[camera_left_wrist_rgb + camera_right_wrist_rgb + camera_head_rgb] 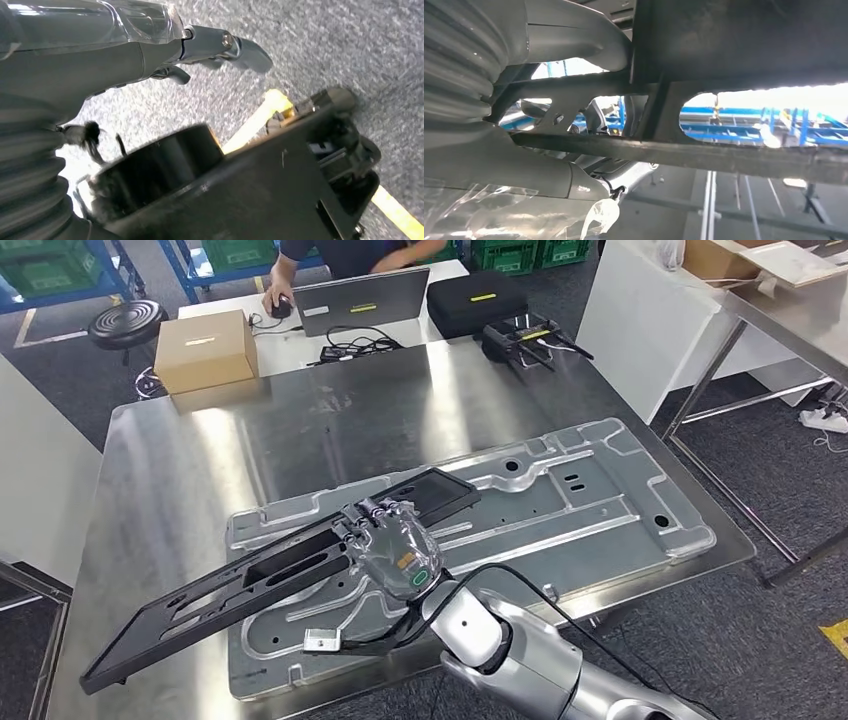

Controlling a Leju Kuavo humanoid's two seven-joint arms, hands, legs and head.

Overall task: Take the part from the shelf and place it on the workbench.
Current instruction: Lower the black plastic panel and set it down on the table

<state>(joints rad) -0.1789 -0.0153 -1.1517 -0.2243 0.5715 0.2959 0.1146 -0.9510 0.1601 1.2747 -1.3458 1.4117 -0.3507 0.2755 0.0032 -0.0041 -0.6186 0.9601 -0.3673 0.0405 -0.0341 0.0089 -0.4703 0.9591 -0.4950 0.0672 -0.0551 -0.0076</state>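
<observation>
The right robot hand (392, 552) grips the black part (270, 575) well toward its far end, fingers curled over the far long edge; in the right wrist view the thick thumb (574, 30) lies against one side of a bar of the frame, so the part is clamped, not merely resting. The part is a long, flat, slotted frame. Its long axis runs diagonally, from the near-left corner of the bench (180, 470) up toward the centre, and it lies over the left half of a grey stamped metal panel (600, 510) that sits on the bench. The near-left end seems to stop just short of the bench edge. Whether the part already touches the panel or hangs just above it is hard to tell. The left robot hand (220, 47) hangs over speckled floor, fingers apart and holding nothing, so the right arm alone carries the load. Beyond the bench, a person works at a laptop (365, 300).
</observation>
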